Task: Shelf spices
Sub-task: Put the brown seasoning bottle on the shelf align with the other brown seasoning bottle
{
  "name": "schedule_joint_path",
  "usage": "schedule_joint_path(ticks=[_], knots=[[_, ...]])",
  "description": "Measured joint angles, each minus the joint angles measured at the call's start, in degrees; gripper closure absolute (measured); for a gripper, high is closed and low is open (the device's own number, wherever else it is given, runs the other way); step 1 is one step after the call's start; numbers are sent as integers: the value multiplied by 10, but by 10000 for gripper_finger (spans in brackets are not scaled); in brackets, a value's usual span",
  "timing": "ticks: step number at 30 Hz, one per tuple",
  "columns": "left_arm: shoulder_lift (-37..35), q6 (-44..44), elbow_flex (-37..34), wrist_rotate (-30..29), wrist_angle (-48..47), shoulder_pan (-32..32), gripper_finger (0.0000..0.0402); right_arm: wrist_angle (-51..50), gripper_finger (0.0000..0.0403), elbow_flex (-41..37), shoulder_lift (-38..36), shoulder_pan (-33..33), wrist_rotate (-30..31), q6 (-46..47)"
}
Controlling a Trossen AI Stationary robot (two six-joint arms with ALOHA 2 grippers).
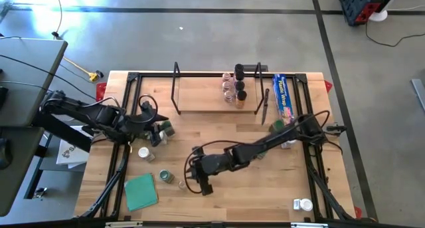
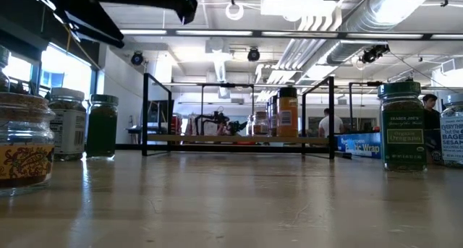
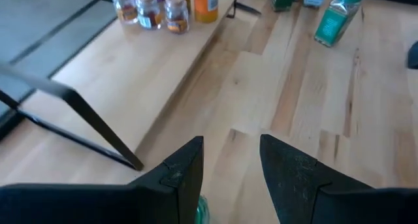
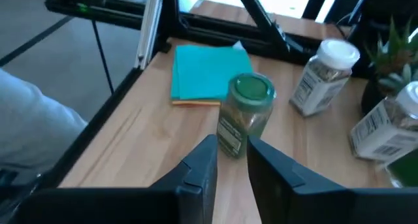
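Mid-pick at the spice table: the right gripper has its jaws opening above a green-lidded jar, near the table's front left. The jar stands on the wood beyond the two fingertips, not yet held. A teal square lies flat just behind the jar. A white-lidded jar stands off to one side, apart from it.

The left gripper waits over a small cluster of jars at the left edge.

The step in hand appears to be the approach to the grasp. To do it well, the pads should bear evenly on both sides of the jar before any lift. A grip too near the base could let a tall, smooth jar tip forward, so a firmer, somewhat deeper hold would be safer. The lift should go straight up, clear of the teal square and the neighbouring jar.

The shelf stands well away at the far side of the table, most of its board bare, with a few jars already grouped toward its right end. There is ample room to set this one down upright beside them.
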Motion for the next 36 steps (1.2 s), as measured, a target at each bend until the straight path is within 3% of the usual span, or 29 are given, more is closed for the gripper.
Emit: schedule_joint_path(ticks=[5,13,17,28,36], knots=[[4,-43,-17,-9,4,-14,257,8,281,5,36,-11,-54,-4],[4,-93,-37,-12,10,-22,257,65,141,20,86,-2,-71,16],[4,-107,-36,-10,13,-22,257,86,93,21,102,-2,-74,19],[4,-117,-36,-12,33,-22,257,142,92,21,168,-1,-66,17],[4,-114,-36,-13,43,-22,257,151,139,21,169,-1,-66,-11]])
